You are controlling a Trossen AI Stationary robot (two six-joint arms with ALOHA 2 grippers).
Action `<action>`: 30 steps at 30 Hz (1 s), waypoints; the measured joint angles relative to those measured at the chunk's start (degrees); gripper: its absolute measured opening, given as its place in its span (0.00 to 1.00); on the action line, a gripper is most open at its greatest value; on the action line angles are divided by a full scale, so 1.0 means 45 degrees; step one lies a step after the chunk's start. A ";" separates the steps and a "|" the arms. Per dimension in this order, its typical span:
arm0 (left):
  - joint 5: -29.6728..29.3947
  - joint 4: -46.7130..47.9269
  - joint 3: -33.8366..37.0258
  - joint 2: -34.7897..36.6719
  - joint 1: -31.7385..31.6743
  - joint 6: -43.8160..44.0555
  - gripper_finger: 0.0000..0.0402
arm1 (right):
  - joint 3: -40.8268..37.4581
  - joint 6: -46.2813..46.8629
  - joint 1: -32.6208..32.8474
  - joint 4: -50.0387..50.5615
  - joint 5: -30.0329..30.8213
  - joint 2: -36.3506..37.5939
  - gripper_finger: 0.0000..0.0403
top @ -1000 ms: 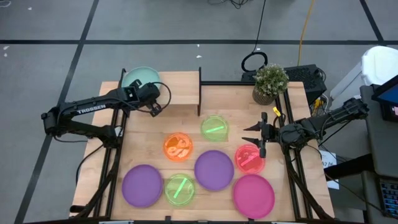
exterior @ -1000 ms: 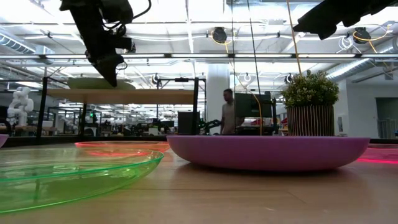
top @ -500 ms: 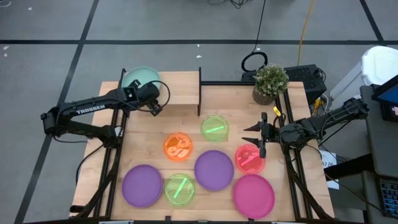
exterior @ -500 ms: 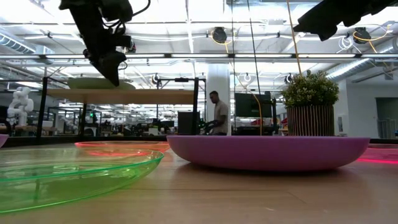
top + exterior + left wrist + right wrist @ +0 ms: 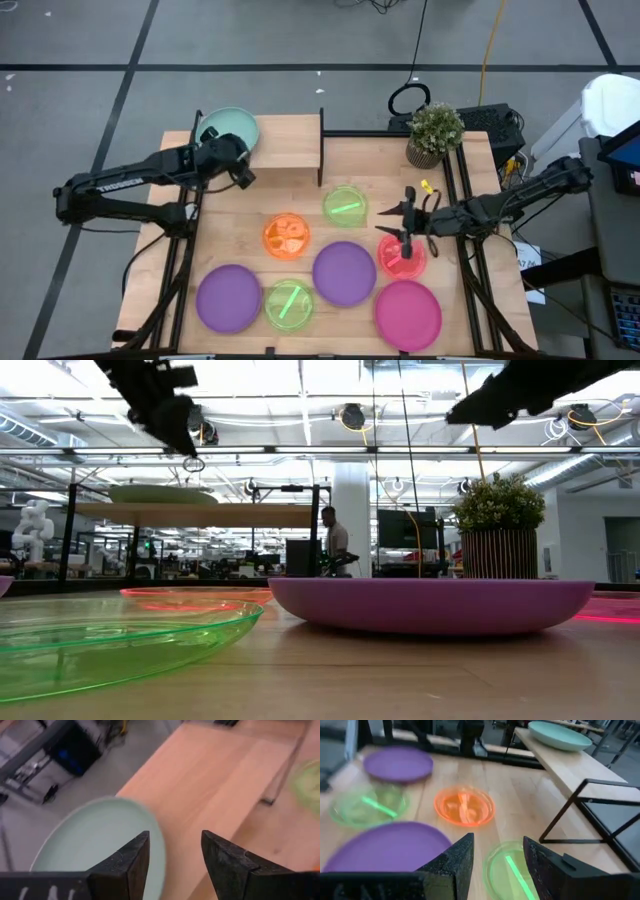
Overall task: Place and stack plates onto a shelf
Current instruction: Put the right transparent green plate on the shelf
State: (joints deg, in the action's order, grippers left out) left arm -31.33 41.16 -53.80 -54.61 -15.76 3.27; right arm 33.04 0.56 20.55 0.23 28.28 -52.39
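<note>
High: teal plate (image 5: 231,127) sits on shelf (image 5: 285,143), far left end. L gripper (image 5: 240,172) now off it, raised, fingers apart, empty. R gripper (image 5: 406,222) moved slightly, now over red-pink plate (image 5: 402,254), fingers spread, empty. Seven plates left on table.

Low: L arm higher than 1 s ago, clear of shelf; teal up there alone.

L wrist: fingers (image 5: 129,862) apart, nothing held, teal beyond.

R wrist: fingers (image 5: 454,863) wide, orange plate (image 5: 464,806) ahead.

Means: one placed, red-pink likely next.
</note>
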 joint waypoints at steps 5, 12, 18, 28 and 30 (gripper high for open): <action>0.0015 -0.0365 -0.0009 0.0369 0.1397 0.0055 0.46 | 0.0000 -0.0753 -0.0629 -0.0480 -0.0778 -0.1468 0.38; 0.0049 -0.0329 -0.0010 0.0182 0.3096 0.0866 0.46 | 0.0000 -0.1200 -0.2300 -0.0702 -0.2101 -0.3245 0.38; 0.0049 -0.0479 -0.0010 0.0185 0.4122 0.1439 0.46 | 0.0000 -0.2460 -0.3199 -0.0773 -0.3029 -0.4655 0.38; 0.0288 -0.1074 -0.0009 -0.0190 0.5424 0.0912 0.46 | 0.0000 -0.4350 -0.4182 -0.1429 -0.4676 -0.6747 0.38; 0.0331 -0.0980 0.0005 -0.0292 0.5688 0.0931 0.46 | 0.0000 -0.4689 -0.4258 -0.1665 -0.4672 -0.7037 0.38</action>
State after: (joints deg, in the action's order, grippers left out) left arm -29.84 36.75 -53.78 -55.93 9.84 7.46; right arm 33.04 -20.54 1.39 -7.26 7.26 -84.06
